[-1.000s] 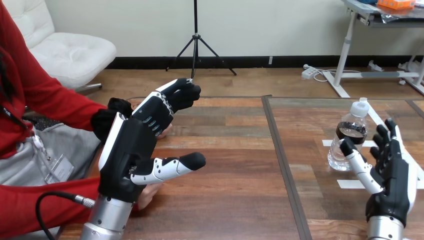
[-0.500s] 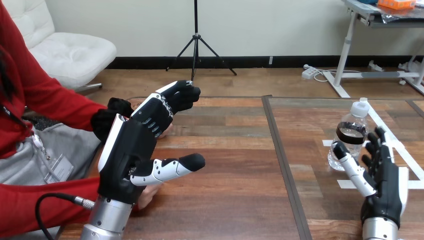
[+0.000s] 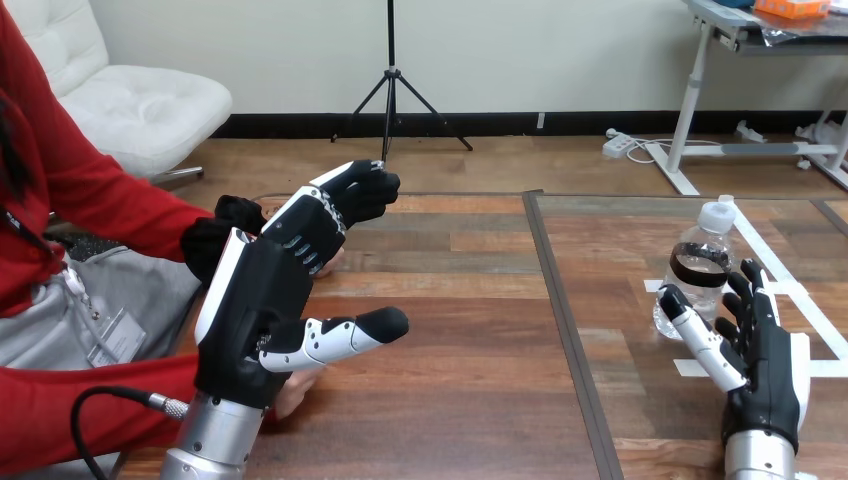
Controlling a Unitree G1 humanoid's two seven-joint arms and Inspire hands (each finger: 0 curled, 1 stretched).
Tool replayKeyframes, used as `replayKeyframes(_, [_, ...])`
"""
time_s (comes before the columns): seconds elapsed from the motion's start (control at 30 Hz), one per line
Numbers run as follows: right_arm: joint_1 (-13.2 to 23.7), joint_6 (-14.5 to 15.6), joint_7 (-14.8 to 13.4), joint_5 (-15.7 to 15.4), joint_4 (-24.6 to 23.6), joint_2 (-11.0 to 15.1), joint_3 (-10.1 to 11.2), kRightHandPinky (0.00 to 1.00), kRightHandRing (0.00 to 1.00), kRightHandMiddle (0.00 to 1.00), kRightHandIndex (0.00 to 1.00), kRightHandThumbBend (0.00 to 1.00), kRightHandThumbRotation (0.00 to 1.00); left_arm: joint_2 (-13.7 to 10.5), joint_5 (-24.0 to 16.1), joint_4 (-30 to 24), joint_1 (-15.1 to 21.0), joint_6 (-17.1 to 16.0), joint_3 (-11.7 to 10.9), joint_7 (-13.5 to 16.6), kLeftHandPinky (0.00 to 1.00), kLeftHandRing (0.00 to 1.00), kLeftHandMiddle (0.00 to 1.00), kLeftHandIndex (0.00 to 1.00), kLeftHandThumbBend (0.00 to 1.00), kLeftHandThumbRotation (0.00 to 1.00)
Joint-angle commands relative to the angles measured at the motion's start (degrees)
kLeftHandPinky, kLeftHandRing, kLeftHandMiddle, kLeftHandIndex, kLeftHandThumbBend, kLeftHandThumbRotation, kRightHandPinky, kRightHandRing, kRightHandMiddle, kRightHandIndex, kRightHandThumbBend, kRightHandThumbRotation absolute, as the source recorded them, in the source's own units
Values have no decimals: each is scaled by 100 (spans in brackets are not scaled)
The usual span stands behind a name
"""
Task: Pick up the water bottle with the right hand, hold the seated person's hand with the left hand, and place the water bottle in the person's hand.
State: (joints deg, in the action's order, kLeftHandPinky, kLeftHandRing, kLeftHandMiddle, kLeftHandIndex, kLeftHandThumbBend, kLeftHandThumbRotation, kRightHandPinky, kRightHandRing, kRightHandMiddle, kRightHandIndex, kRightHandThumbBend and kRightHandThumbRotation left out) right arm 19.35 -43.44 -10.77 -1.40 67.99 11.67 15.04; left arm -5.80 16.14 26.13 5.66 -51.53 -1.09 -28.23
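Up at the view's left, the left hand point(image 3: 255, 310) is raised off the surface point(image 3: 450, 300) on its silver forearm, with the white-shelled back turned toward the person. Its fingers point(image 3: 330, 215) reach up and away with only their tips bent, and the thumb point(image 3: 350, 330) sticks out sideways, free of anything, so the hand is open. The person's hand point(image 3: 292, 392) lies behind and under it, mostly hidden, and nothing is seen curled round it.

Low at the right, the right hand point(image 3: 765, 350) reaches forward about level above the table with the fingers straight and spread, open as well. Its thumb points at the lower part of the water bottle point(image 3: 700, 265); I cannot tell whether they touch. The bottle stands upright on the surface, cap on, among strips of white tape point(image 3: 683, 367).
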Motion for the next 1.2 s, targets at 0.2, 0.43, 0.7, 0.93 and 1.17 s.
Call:
replayKeyframes(0.2, [637, 174, -102, -120, 41, 180, -145, 89, 94, 93, 96, 100, 54, 46, 109, -170, 173, -160, -24, -53, 80, 80, 79, 79, 100, 39])
replayKeyframes(0.43, [724, 312, -100, -214, 113, 246, -229, 90, 94, 94, 97, 100, 56, 30, 144, -169, 170, -184, -32, -110, 80, 80, 79, 79, 100, 39])
replayKeyframes(0.7, [798, 387, -75, -217, 181, 280, -257, 90, 95, 95, 97, 100, 57, 11, 221, -219, 136, -114, -48, -175, 80, 80, 79, 79, 100, 38])
replayKeyframes(0.93, [875, 464, -80, -201, 249, 303, -264, 90, 95, 95, 97, 100, 57, -8, 265, -257, 107, -86, -59, -198, 80, 80, 79, 79, 100, 38])
replayKeyframes(1.17, [925, 531, -19, -146, 276, 315, -255, 90, 95, 94, 97, 100, 57, -33, 282, -271, 90, -77, -76, -216, 80, 80, 79, 79, 100, 38])
